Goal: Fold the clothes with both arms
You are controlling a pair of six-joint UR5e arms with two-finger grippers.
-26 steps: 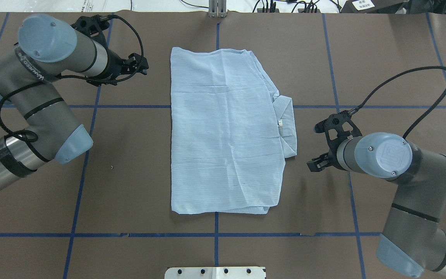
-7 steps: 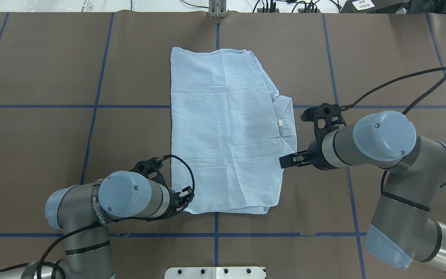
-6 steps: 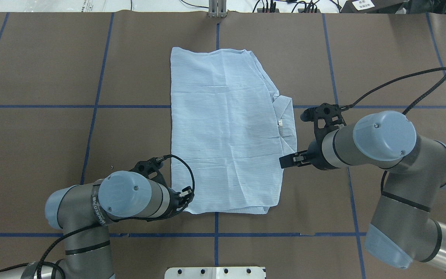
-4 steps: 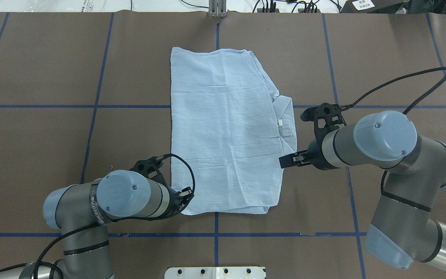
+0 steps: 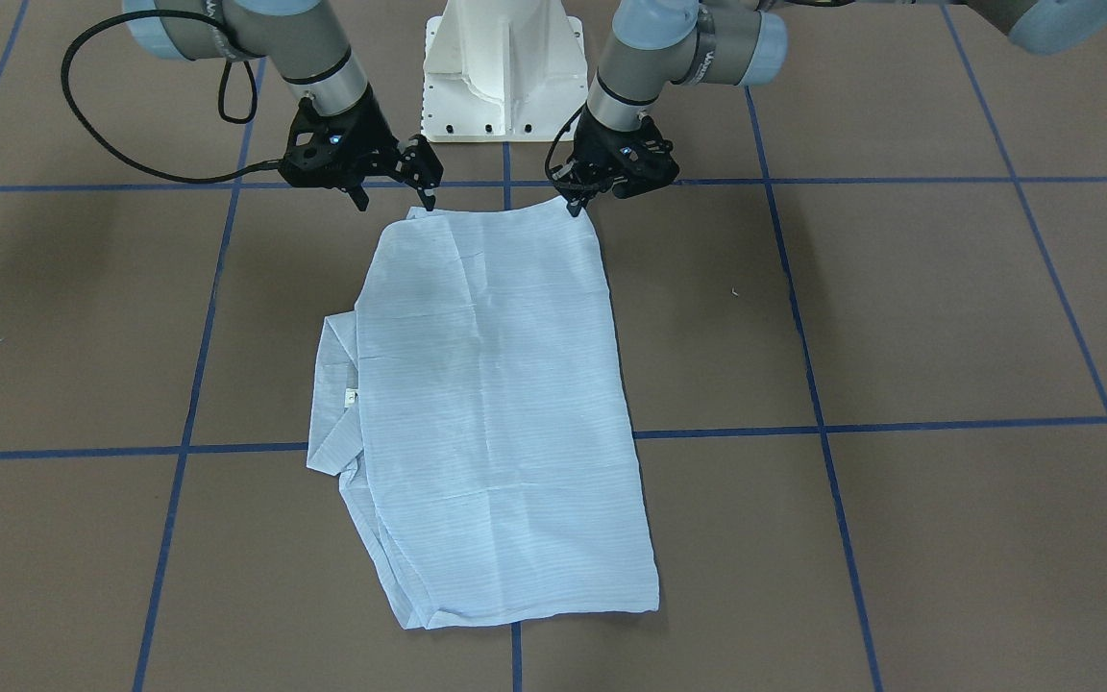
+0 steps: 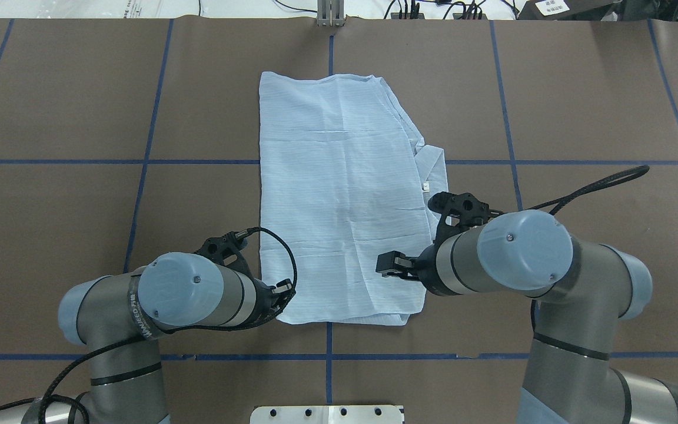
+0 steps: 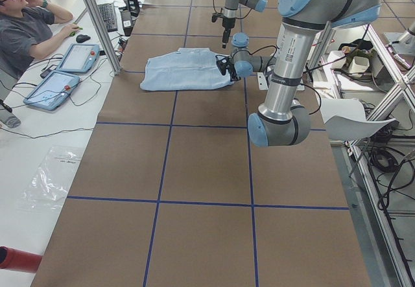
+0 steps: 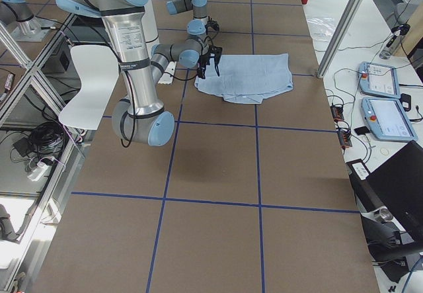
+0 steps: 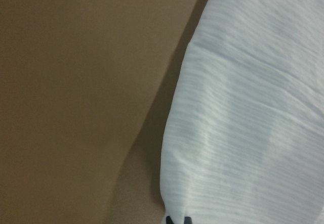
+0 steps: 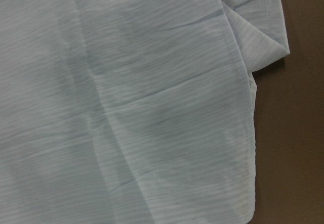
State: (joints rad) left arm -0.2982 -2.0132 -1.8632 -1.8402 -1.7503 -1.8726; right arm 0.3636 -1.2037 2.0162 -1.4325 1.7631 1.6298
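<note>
Pale blue striped long-sleeved shirt (image 6: 339, 194) lies on the brown tabletop (image 6: 80, 88), long axis pointing away. Right end effector (image 5: 395, 197), jaws apart, hovers over one near corner; left end effector (image 5: 575, 204) touches the other, grip unclear.

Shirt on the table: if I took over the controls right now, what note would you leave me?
The left claw looks shut on the shirt's corner nearest the robot.
The right claw is open, hovering over the other near corner, gripping nothing.
The shirt lies flat on the table, folded into a long strip.
Left to do: close the right claw, then probably fold the near edge away from the robot.
</note>
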